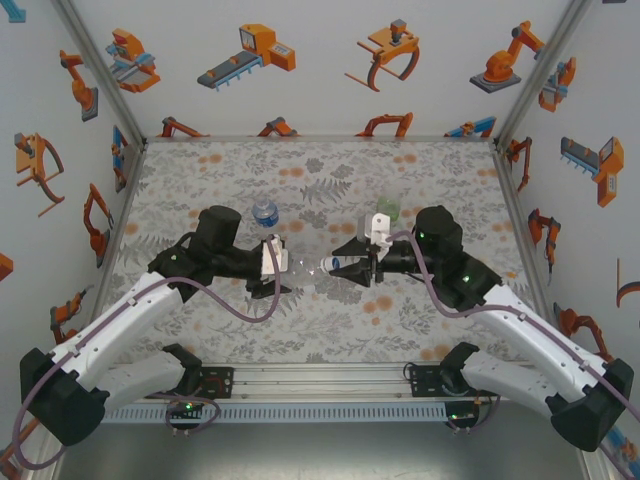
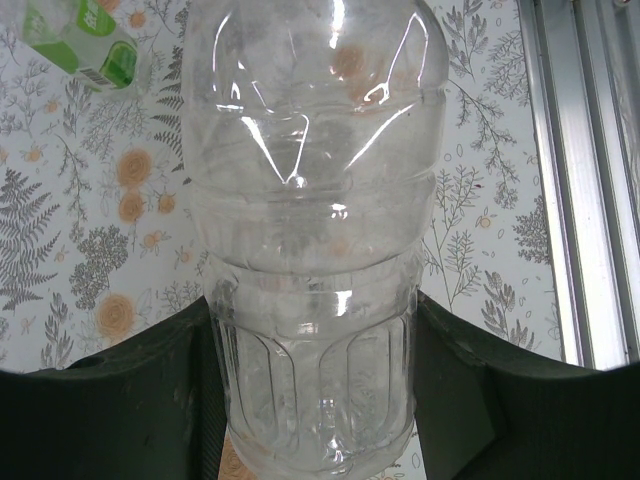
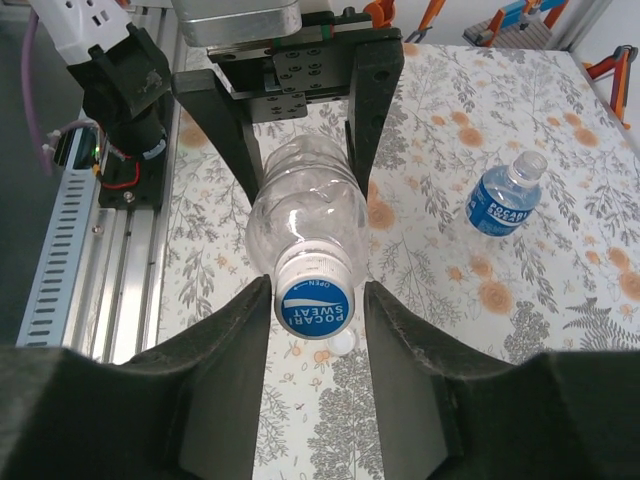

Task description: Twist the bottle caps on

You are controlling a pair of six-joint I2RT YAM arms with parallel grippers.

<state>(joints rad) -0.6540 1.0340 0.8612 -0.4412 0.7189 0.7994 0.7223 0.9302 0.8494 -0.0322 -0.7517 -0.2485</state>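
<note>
Bottle work at mid-bench: the clear bottle (image 1: 297,270) is held level, its body clamped between the left jaws; its blue cap (image 3: 312,305) sits on the neck, facing the right jaws; these stand close on either side of that cap, and whether they press it I cannot tell; a small white cap (image 3: 343,344) lies on the bench (image 1: 330,170) just below; the blue-labelled bottle (image 1: 265,213) and the green-labelled bottle (image 1: 388,207) stand farther back, well apart.

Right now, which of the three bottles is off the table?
The colourless bottle, held sideways above the table; the blue-labelled bottle and green-tinted bottle rest on it.
</note>
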